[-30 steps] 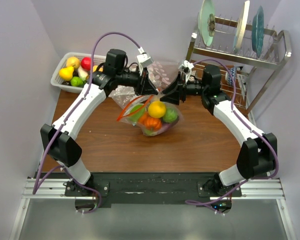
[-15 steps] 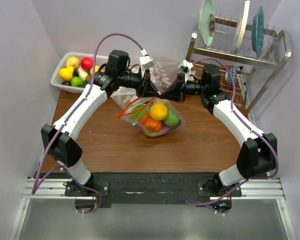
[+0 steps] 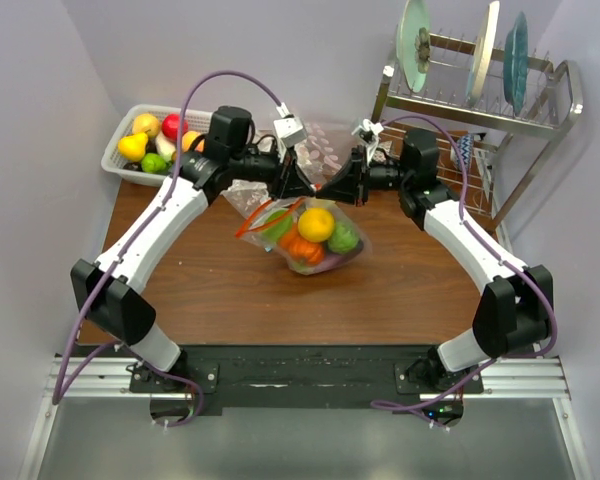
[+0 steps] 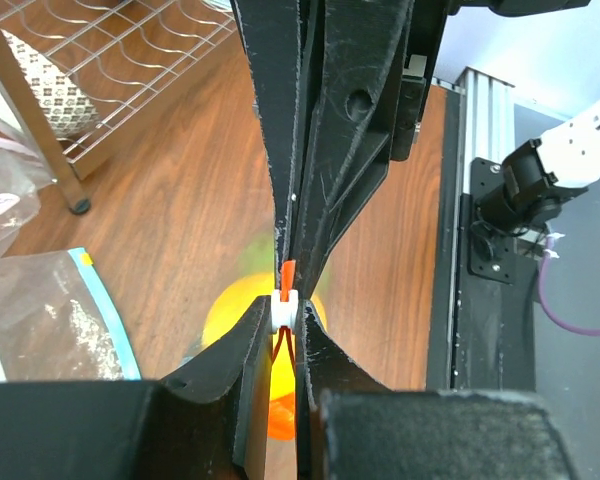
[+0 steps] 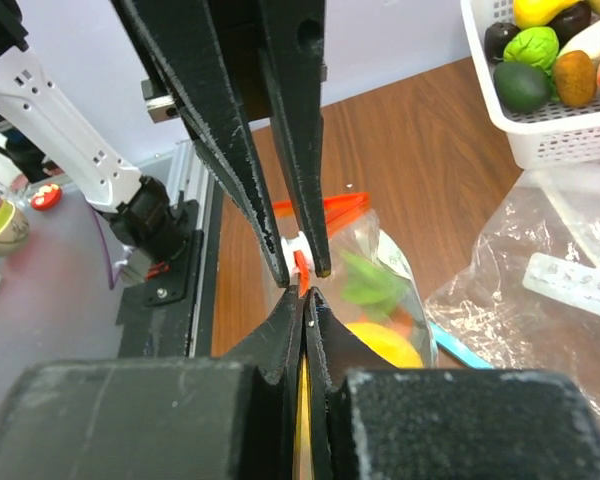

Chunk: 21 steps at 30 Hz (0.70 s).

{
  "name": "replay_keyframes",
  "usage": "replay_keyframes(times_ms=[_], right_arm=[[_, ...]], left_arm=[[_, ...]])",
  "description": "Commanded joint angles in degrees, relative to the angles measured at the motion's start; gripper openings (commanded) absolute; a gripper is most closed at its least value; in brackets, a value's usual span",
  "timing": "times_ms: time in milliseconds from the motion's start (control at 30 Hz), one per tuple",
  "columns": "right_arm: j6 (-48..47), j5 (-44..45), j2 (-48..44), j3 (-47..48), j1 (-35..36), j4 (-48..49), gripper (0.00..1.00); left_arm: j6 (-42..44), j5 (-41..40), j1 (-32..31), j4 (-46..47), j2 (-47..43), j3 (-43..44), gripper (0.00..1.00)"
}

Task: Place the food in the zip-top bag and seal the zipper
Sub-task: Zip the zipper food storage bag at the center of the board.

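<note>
Midway along the wooden table (image 3: pixel 410 290), between lilac walls (image 3: pixel 40 150), is the zip-top bag (image 3: pixel 315 240).

Zip-top bag (image 3: pixel 360 243) — clear crinkly plastic; food (image 3: pixel 316 223) glossy; table (image 3: pixel 400 290) — smooth wood grain.

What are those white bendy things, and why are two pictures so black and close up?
They are two robot arms bolted to a metal rail along the table's front edge. One camera looks down from above; two sit on the wrists, so the black shapes are gripper fingers up close. The left gripper and right gripper meet tip to tip, both pinching the orange-red zipper of a clear zip-top bag full of toy fruit. Spare fruit sits in a white basket; plates stand in a rack.
</note>
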Motion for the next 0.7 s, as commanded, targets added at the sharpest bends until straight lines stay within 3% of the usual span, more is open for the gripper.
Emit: replay_keyframes(times_ms=[0, 667], right_arm=[[3.20, 2.68, -0.83, 1.90, -0.55, 5.63, 0.00], [15.23, 20.00, -2.32, -2.84, -9.25, 13.01, 0.00]], left_arm=[[1.43, -3.02, 0.02, 0.52, -3.56, -3.00, 0.00], [-1.03, -6.80, 0.02, 4.04, -5.24, -11.18, 0.00]])
